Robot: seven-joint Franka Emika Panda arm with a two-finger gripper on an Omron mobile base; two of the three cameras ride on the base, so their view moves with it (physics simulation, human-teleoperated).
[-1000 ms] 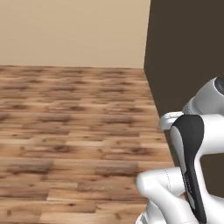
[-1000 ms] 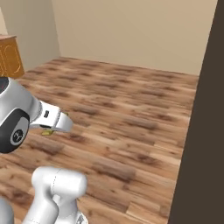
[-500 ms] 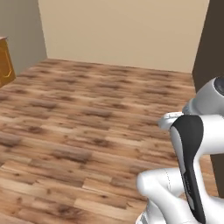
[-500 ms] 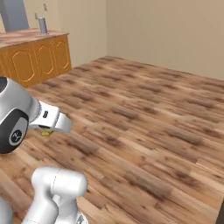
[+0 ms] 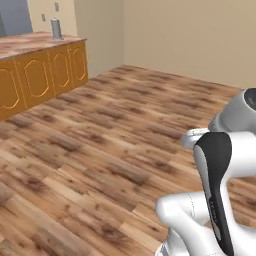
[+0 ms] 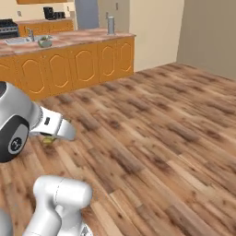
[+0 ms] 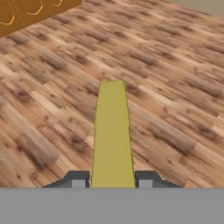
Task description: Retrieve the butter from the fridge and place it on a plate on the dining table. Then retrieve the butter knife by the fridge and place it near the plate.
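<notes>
The butter (image 7: 111, 131), a thin pale-yellow stick, juts forward from between my gripper's (image 7: 111, 180) two dark fingertips, which are shut on it above the wooden floor. In the right base view the gripper (image 6: 50, 137) sits at the end of the white hand at the left, with a bit of the butter (image 6: 47, 140) peeking out beneath it. The plate, the dining table and the butter knife are out of view. A tall grey panel (image 6: 86, 14) stands behind the counter; I cannot tell whether it is the fridge.
A marbled counter with orange cabinets (image 6: 78, 64) (image 5: 35, 75) runs along the left, carrying a grey canister (image 6: 110, 25) (image 5: 56, 28), a small bowl (image 6: 44, 42) and a sink (image 6: 9, 26). Wooden floor (image 5: 115, 135) stretches ahead to beige walls.
The whole picture has swung: the base has turned, the dark wall on the right has left the views and the orange counter has come in. The butter stays in the grip.
</notes>
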